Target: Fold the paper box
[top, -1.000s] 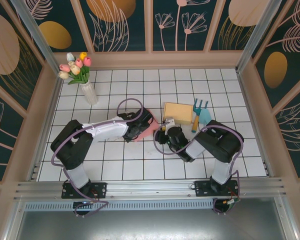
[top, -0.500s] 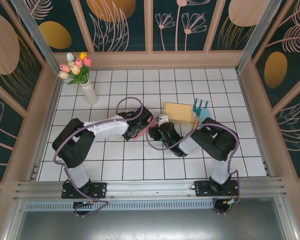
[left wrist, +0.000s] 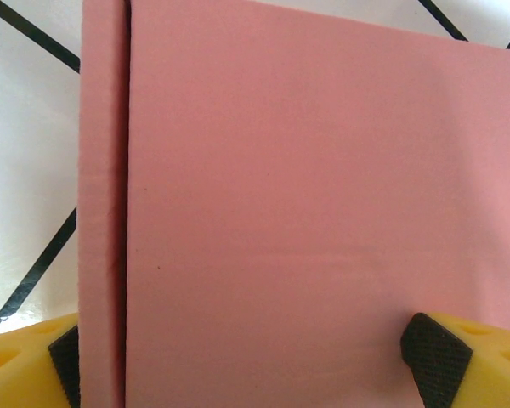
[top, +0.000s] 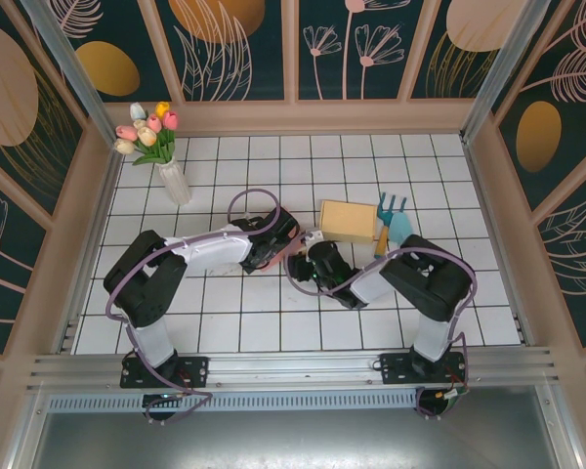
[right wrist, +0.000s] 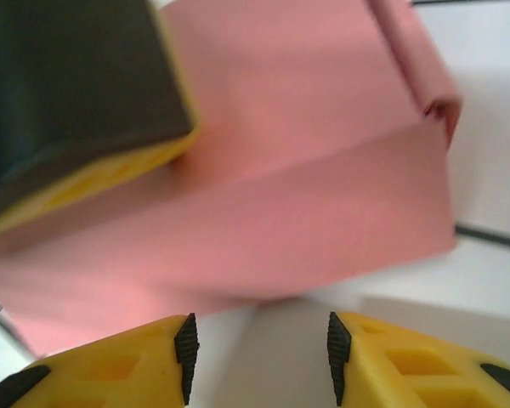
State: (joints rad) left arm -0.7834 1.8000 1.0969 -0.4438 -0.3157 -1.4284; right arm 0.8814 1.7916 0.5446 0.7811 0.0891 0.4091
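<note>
Paper box (left wrist: 306, 195) flat; fold seam runs away from left fingers (left wrist: 433, 353).
Left wide, unclamped; right fingers (right wrist: 187, 344) part-open, empty; tan block (top: 349, 221) near.

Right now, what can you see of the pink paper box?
The pink paper box looks like matte pink card, partly folded, lying on the white tiled table. One wide flat panel shows, with a narrow strip along one side past a dark crease. The right wrist view shows a flap folded over at one corner. The left gripper, open wide, is spread over the panel. The right gripper is open just short of its edge.
</note>
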